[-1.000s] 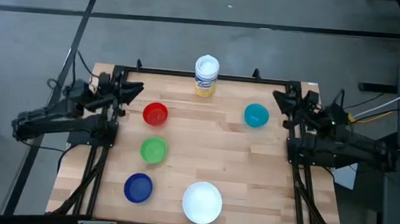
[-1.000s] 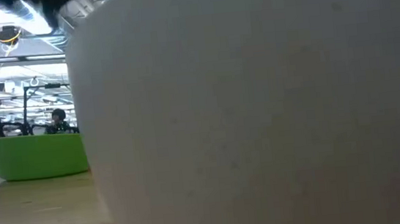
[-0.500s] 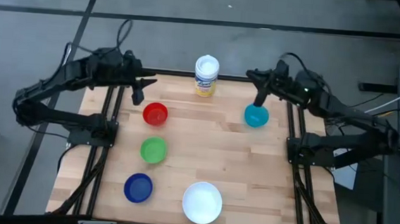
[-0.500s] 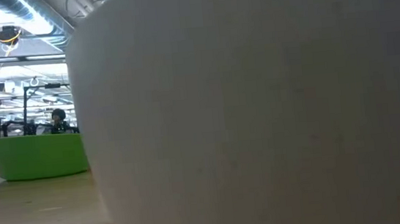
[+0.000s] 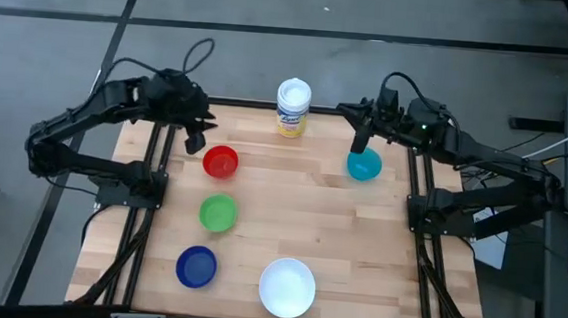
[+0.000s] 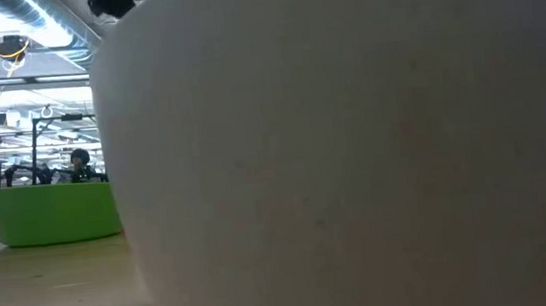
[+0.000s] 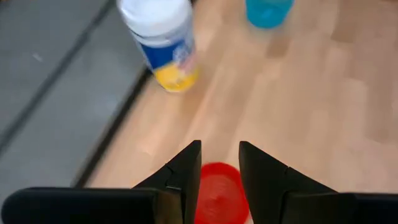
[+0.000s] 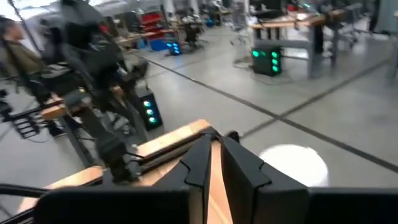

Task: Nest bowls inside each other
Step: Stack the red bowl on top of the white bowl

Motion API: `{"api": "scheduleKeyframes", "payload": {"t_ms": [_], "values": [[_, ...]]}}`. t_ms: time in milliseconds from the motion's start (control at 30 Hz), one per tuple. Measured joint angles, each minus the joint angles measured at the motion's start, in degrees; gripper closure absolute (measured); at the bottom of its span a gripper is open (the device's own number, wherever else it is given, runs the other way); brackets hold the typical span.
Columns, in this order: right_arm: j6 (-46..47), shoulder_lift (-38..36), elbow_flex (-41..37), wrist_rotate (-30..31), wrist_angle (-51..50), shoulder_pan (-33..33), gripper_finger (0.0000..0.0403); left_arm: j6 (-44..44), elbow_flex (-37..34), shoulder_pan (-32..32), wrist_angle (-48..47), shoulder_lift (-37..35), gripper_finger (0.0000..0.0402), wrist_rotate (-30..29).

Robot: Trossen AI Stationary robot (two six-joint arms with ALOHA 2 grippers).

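Note:
Five bowls rest upright on the wooden table [image 5: 291,205]: red [image 5: 221,161], green [image 5: 218,212], dark blue [image 5: 196,266], teal [image 5: 364,165] and a larger white one [image 5: 287,287]. My left gripper [image 5: 198,139] hovers open by the red bowl's far left side. In the left wrist view the red bowl [image 7: 217,194] shows below the gap between its fingers [image 7: 219,149]. My right gripper [image 5: 359,142] hangs shut over the teal bowl's far edge, pointing level across the table [image 8: 216,142]. Neither gripper touches anything.
A white canister [image 5: 293,107] with a yellow label stands at the table's far edge, between the two grippers. In the low view the white bowl [image 6: 354,155] fills most of the picture, with the green bowl [image 6: 53,212] to its left.
Both arms have risen from their folded rest at the table's left and right sides. The left gripper has tilted down near the red bowl, and the right gripper has swung in over the far part of the table to the teal bowl. The bowls have stayed put.

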Motion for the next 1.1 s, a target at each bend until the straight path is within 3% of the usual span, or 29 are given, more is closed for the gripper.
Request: {"api": "scheduleKeyframes", "payload": {"t_ms": [300, 467, 700, 1100], "values": [[-1.8, 0.0, 0.0, -11.7, 2.7, -1.9, 0.0362, -12.4, -3.6, -4.2, 1.4, 6.3, 0.0262, 9.2], [-4.1, 0.0, 0.0, -16.9, 2.9, -1.9, 0.0362, -17.5, -3.6, -6.9, 0.1, 11.5, 0.0231, 9.3], [-3.9, 0.0, -0.1, -22.1, 4.4, -1.9, 0.0357, -18.4, -3.7, -7.7, -1.8, 19.9, 0.0221, 10.1], [-3.6, 0.0, -0.1, -24.1, 6.8, -1.9, 0.0282, -15.4, -3.7, -6.6, -1.6, 30.5, 0.0221, 10.3]]}}
